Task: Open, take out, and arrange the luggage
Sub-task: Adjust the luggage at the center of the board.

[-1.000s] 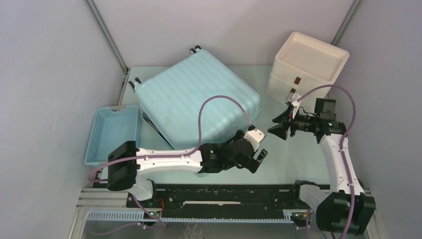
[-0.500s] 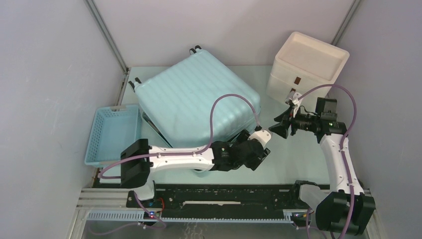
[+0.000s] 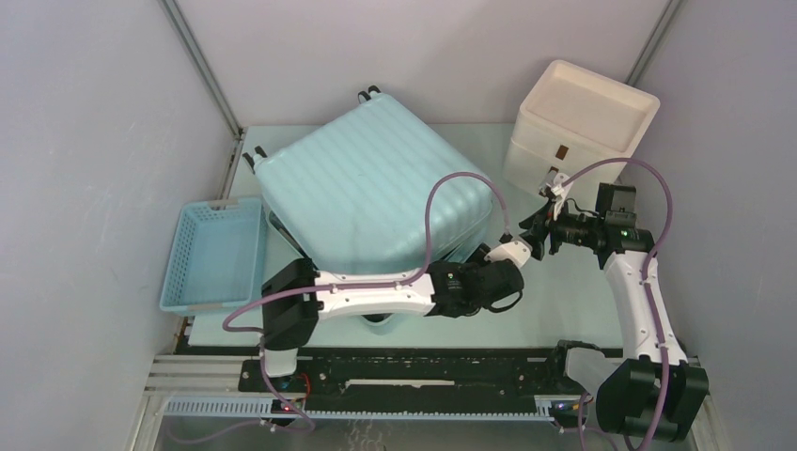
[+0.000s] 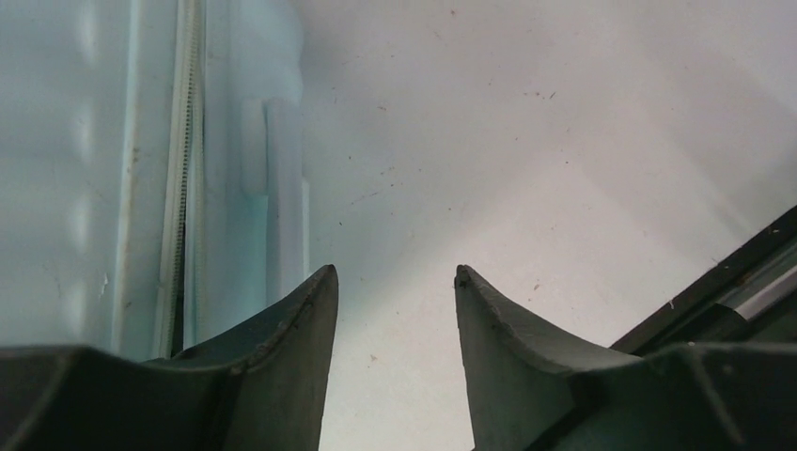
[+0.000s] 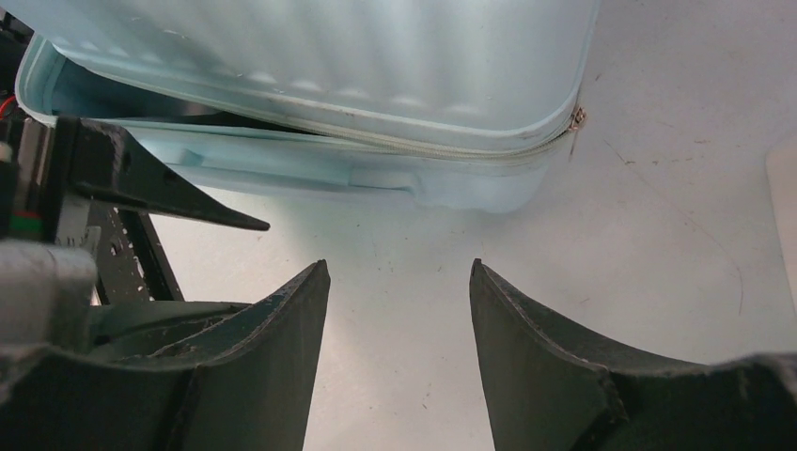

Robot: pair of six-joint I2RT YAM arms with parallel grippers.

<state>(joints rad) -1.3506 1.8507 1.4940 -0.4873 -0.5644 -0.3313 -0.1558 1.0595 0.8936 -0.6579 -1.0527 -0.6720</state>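
The luggage [image 3: 371, 193], a pale mint-blue ribbed suitcase, lies flat on the table with its lid slightly ajar along the near side. My left gripper [image 3: 512, 282] sits low by its near right corner, open with only bare table between the fingers [image 4: 395, 277]. The left wrist view shows the luggage side [image 4: 94, 169], its zip line [image 4: 188, 141] and a moulded side handle [image 4: 282, 188] just left of the left finger. My right gripper [image 3: 536, 230] hovers open a little right of that corner, empty [image 5: 399, 268]. It faces the luggage [image 5: 376, 94] and a zip pull [image 5: 575, 119].
A small blue slatted basket [image 3: 214, 252] stands left of the suitcase. A cream-white box [image 3: 583, 122] with brown tabs is at the back right, close behind the right arm. A black rail [image 3: 423, 371] runs along the near edge. The left arm [image 5: 141, 178] shows in the right wrist view.
My left gripper has stayed close to the suitcase's near right corner, and its jaws have narrowed. The right arm has stayed put.
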